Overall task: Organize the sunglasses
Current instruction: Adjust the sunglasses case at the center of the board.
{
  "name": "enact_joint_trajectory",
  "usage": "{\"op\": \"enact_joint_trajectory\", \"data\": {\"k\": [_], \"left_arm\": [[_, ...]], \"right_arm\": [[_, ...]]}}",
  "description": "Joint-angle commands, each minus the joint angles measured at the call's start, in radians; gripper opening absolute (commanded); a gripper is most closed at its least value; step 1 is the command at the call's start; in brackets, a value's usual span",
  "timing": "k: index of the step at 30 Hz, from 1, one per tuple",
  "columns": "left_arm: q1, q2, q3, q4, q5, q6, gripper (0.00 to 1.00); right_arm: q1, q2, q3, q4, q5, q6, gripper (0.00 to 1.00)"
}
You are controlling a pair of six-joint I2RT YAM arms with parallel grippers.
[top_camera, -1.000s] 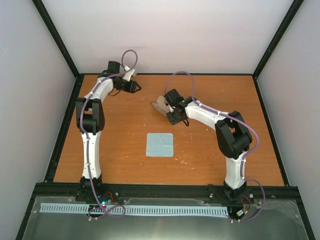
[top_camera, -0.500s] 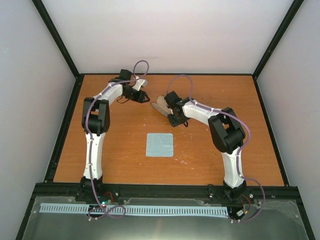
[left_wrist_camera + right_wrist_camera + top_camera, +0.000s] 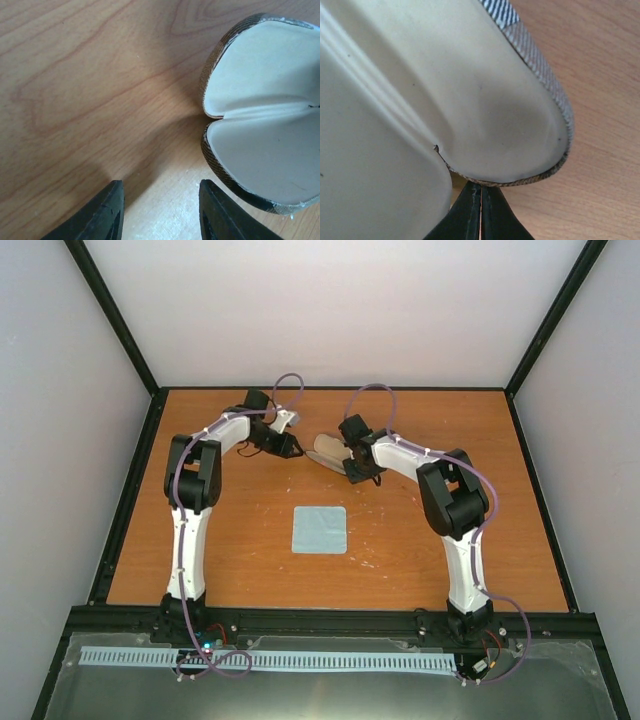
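**Wooden desk with an open case lying between two tools**

Orange-brown wood is filling the floor of a pale-walled booth in the overhead view, and the desk point(image 3: 420, 540) is carrying a pale blue square cloth point(image 3: 320, 530) lying flat near its middle. Farther back, an open glasses case point(image 3: 326, 448) is lying with its cream lining facing up. Both arms are reaching inward toward it. The left tool point(image 3: 293, 450) is sitting just beside the case's left end. The right tool point(image 3: 354, 470) is sitting against the case's right, near side. The cloth is lying well apart from both tools.

From the left wrist, bare wood grain is taking up most of the picture. The left tool point(image 3: 161, 186) is showing two dark fingers standing apart with only wood between them. The case point(image 3: 265, 150) is lying ahead and to the right of the fingers, both cream halves spread open and a brown woven rim running round them.

From the right wrist, the cream lining of the case point(image 3: 470, 100) is crowding the frame, with a grey-striped brown edge at the top. The right tool point(image 3: 481, 192) is showing its fingers pressed together, the tips sitting right at the case's rim where the two halves meet.

As for the sunglasses, I cannot make them out in any of the three views.
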Motion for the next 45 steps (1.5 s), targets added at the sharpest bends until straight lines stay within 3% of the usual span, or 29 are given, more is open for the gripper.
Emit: {"op": "enact_joint_trajectory", "data": {"k": [1,12,16,22,29,32,34,36,39,45], "left_arm": [[-0.010,-0.056,-0.035,0.009,0.000,-0.011,0.43],[-0.056,-0.124,-0.146,0.033,-0.028,-0.008,0.44],[-0.056,-0.140,-0.158,0.023,-0.050,-0.002,0.46],[-0.056,-0.172,-0.200,0.020,-0.076,0.001,0.48],[-0.046,-0.312,-0.287,0.039,-0.131,0.013,0.58],[-0.047,-0.395,-0.346,0.042,-0.095,0.051,0.58],[-0.047,-0.443,-0.376,0.038,-0.076,0.068,0.58],[-0.047,-0.474,-0.401,0.034,-0.065,0.078,0.58],[-0.047,-0.509,-0.427,0.018,-0.052,0.088,0.58],[-0.047,-0.575,-0.531,0.053,-0.092,0.099,0.58]], "right_arm": [[-0.006,0.029,0.039,0.032,0.020,-0.024,0.03],[-0.039,0.021,0.036,0.026,0.070,-0.049,0.03],[-0.054,-0.005,0.003,0.048,0.091,-0.055,0.09],[-0.060,-0.024,-0.006,0.041,0.115,-0.067,0.11],[-0.050,-0.259,-0.100,0.017,0.134,-0.019,0.21],[-0.050,-0.398,-0.176,0.029,0.025,0.065,0.25],[-0.056,-0.451,-0.222,0.015,-0.056,0.146,0.16],[-0.071,-0.470,-0.276,0.027,-0.232,0.147,0.08],[-0.067,-0.437,-0.314,-0.004,-0.465,0.190,0.14],[0.067,-0.408,-0.349,-0.082,-0.405,0.180,0.29]]}}
